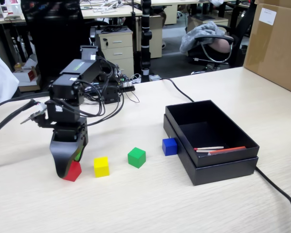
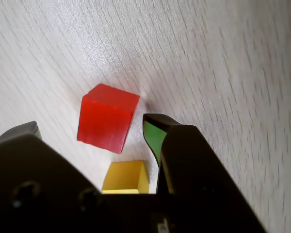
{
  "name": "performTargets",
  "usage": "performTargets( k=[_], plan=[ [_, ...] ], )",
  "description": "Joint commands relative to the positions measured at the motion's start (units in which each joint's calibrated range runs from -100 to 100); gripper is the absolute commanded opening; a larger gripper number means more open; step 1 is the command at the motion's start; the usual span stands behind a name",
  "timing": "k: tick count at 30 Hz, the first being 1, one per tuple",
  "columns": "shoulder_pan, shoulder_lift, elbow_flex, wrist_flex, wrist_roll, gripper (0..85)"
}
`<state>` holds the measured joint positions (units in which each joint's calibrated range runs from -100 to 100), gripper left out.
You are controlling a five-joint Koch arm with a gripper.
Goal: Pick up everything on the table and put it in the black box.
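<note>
- The fixed view shows part of the table (image 1: 150,204). It is light wood with thin grain lines.
- On it sit four little cubes in a row: the red cube (image 1: 72,171), the yellow cube (image 1: 101,166), the green cube (image 1: 136,157) and the blue cube (image 1: 169,146). They look smooth, with sharp corners.
- The blue cube is just beside the black box (image 1: 223,170). The box is flat, dull and shaped like a rectangle, and it sits in its matching lid.
- Inside the box lie thin red and white sticks (image 1: 218,149).
- A black cable (image 1: 276,189) runs across the table past the box.
- A big brown carton (image 1: 276,43) stands at the far right.
- In the fixed view the gripper (image 1: 68,167) is down at the red cube and hides part of it.
- Only the wrist view shows the gap: the gripper (image 2: 89,126) is spread wide, with the red cube (image 2: 106,119) between its two jaws. One jaw has a green pad (image 2: 154,136).
- The red cube looks tilted on the table (image 2: 223,63). I cannot tell if a jaw touches it.
- The yellow cube (image 2: 126,177) peeks out close below it.
</note>
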<state>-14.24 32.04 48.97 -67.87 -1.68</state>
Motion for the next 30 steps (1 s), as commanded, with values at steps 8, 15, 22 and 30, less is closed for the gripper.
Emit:
performTargets(
  k=[8,15,22,30],
  plan=[
    [-0.15,3.59,6.60,-0.08,-0.10,19.8],
    [0.78,-16.84,-3.28,-0.08,-0.15,10.4],
    [6.06,-48.62,-19.60,-0.08,0.63,10.6],
    [19.88,-66.63,-28.85,-0.08,4.74,10.6]
  ],
)
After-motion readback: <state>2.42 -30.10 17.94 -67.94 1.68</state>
